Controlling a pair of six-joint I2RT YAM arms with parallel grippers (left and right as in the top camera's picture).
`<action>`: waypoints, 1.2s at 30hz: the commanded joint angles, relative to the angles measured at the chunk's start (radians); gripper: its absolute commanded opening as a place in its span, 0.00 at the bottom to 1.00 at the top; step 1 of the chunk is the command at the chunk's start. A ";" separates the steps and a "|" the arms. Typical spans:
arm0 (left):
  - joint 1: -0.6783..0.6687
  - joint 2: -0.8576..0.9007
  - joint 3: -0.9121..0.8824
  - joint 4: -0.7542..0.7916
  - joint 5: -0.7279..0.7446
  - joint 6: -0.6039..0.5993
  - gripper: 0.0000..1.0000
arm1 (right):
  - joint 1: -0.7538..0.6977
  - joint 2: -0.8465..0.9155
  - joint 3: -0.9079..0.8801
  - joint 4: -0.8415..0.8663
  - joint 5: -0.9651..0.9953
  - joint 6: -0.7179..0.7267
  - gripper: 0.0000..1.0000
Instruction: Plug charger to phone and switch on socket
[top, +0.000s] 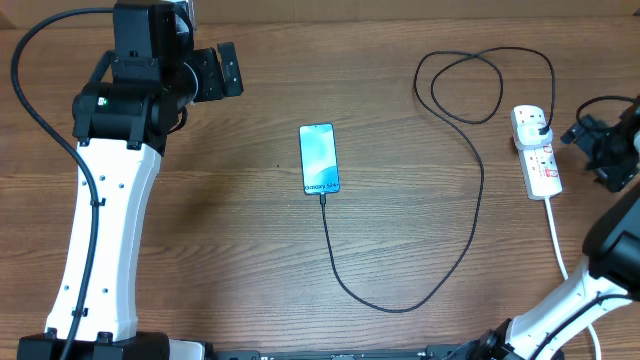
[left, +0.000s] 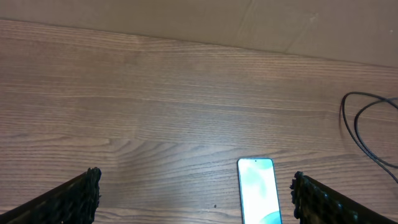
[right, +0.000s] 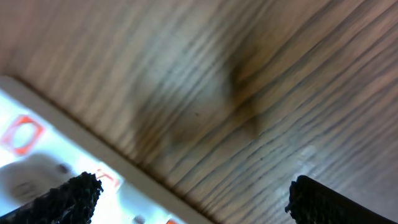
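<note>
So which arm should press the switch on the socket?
Right. Its open gripper sits just beside the socket, while the left gripper is far off on the other side of the phone.

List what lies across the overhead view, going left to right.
left gripper → phone → the long rising stretch of the charger cable → socket → right gripper
</note>
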 joint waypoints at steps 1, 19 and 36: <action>-0.007 0.008 -0.001 0.001 -0.014 0.019 0.99 | -0.002 0.019 -0.005 -0.001 0.001 0.004 1.00; -0.007 0.008 -0.001 0.001 -0.014 0.019 1.00 | 0.021 0.045 -0.010 -0.009 -0.066 -0.007 1.00; -0.007 0.008 -0.001 0.001 -0.014 0.019 1.00 | 0.039 0.046 -0.066 0.019 -0.062 -0.023 1.00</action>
